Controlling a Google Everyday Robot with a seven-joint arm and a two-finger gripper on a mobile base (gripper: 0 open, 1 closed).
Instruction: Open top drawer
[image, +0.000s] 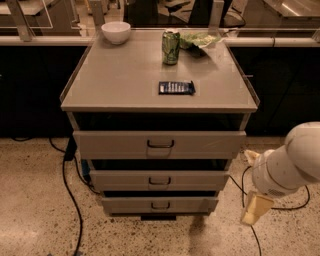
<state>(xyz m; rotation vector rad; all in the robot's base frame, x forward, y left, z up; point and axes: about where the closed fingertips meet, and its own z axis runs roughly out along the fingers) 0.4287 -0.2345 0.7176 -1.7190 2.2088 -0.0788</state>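
The top drawer (120, 145) is the widest of three grey-beige drawers in a metal cabinet. Its flat front carries a small dark loop handle (160, 144) at the centre. A dark gap shows between the drawer and the cabinet top. My gripper (252, 182) is at the lower right on a white arm, beside the cabinet's right side, level with the lower drawers and well right of the handle. Its two cream fingers (255, 209) stand apart and hold nothing.
Two narrower drawers (159, 180) sit below. On the cabinet top (115, 80) are a white bowl (116, 32), a green can (171, 46), a green bag (200, 39) and a dark blue packet (176, 87). Black cables (67, 185) lie on the speckled floor at both sides.
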